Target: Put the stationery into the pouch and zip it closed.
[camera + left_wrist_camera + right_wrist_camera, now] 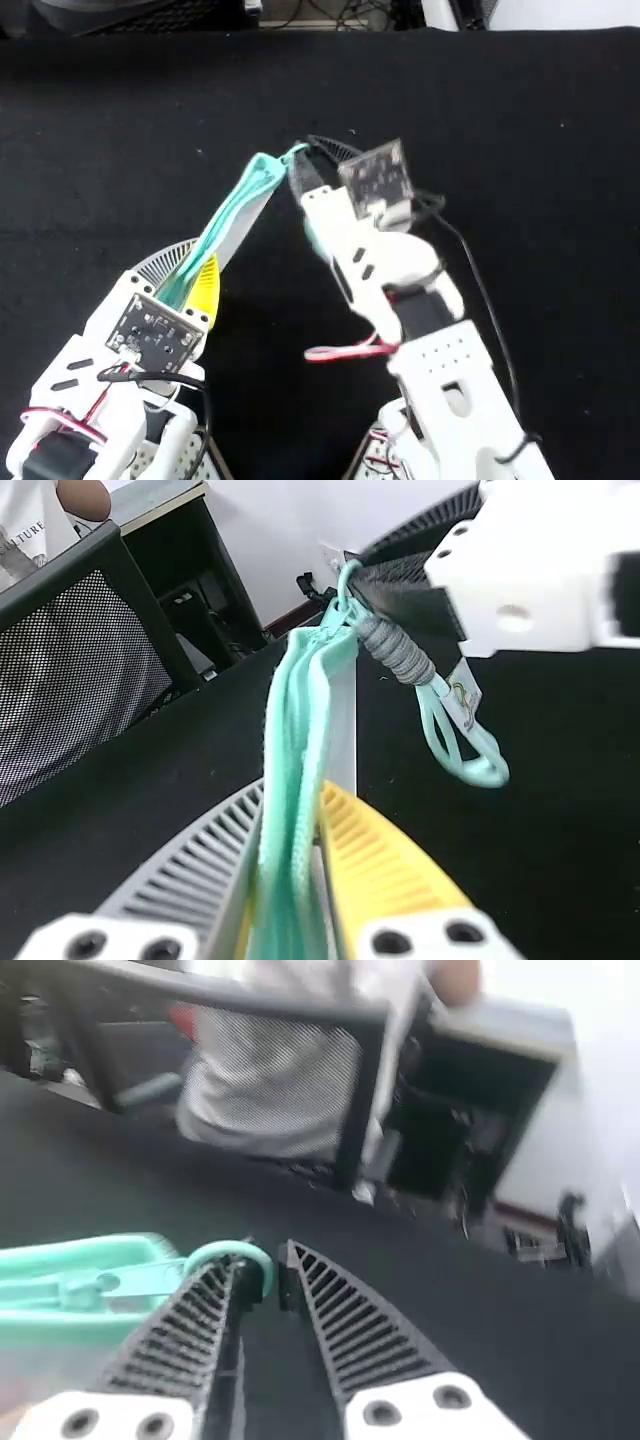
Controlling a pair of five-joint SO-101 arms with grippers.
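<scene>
The right gripper is shown from behind, its two black ribbed fingers set on white bases and brought almost together, so that only a narrow gap is left between the jaws. A mint-green zipper pull is seen curled at the fingertips and pinched there, and it is joined to the end of the mint-green pouch, which is held off the black table. Beyond the table's far edge, a mesh-backed chair and a dark desk are seen against a white wall.
</scene>
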